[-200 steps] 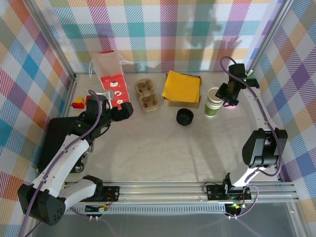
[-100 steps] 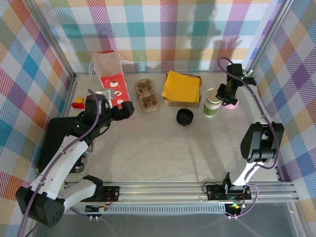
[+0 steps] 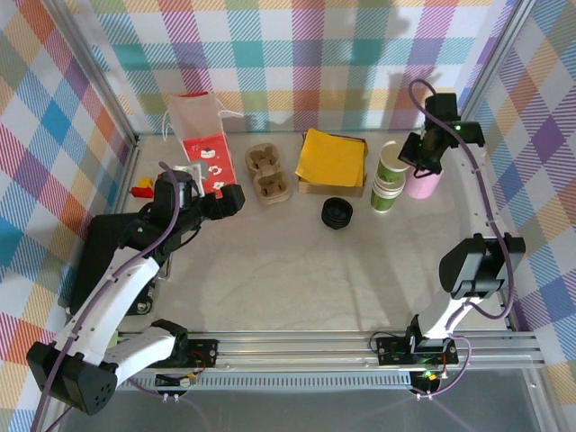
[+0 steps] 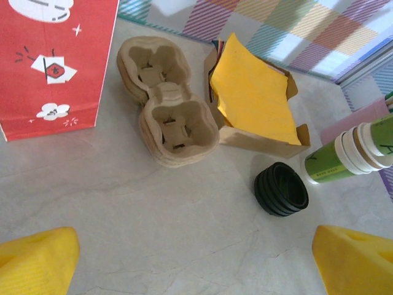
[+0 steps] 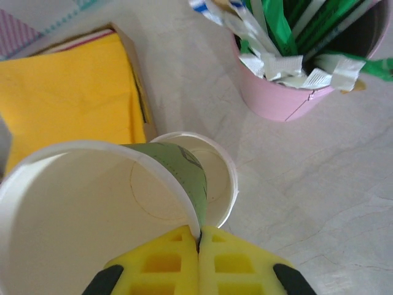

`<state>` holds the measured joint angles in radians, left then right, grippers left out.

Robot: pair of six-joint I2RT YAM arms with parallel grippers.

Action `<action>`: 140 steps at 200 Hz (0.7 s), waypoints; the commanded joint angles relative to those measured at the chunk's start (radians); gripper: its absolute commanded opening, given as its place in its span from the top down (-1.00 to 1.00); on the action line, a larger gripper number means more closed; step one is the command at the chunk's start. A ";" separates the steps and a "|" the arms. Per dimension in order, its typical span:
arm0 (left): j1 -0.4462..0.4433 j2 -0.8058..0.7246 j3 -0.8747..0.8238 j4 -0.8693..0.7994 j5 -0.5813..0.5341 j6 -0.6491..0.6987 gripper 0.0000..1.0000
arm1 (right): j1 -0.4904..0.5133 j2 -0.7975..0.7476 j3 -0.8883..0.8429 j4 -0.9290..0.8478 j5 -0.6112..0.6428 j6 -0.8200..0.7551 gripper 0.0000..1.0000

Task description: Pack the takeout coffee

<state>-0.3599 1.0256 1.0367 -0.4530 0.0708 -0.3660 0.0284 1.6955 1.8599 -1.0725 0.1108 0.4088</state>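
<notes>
Yellow pads of the right hand (image 5: pixel 198 241) pinch the green cup (image 5: pixel 98 209) by its rim, tilted over the stack of cups (image 5: pixel 216 178); I'd level it, clear the stack, then head for the black lid (image 3: pixel 337 213) at 8 o'clock; left hand (image 4: pixel 196 261) hangs spread wide.

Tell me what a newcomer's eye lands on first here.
The right gripper pinches the rim of a green cup, held tilted above the cup stack at the far right, beside the pink cup of straws. A black lid lies mid-table before the box of yellow sheets, and the left gripper hovers open near the red bag.
</notes>
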 commanded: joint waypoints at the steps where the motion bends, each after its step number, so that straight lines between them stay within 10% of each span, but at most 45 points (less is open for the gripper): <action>1: -0.010 -0.023 0.058 -0.036 0.011 0.016 -0.94 | 0.026 -0.082 0.087 -0.127 -0.042 -0.050 0.93; 140: -0.011 -0.092 0.076 -0.080 -0.021 0.035 -0.94 | 0.604 -0.232 -0.307 0.116 -0.023 0.085 0.88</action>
<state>-0.3599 0.9585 1.1099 -0.5251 0.0589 -0.3466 0.5816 1.4521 1.6299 -1.0771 0.0509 0.4370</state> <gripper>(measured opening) 0.971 0.061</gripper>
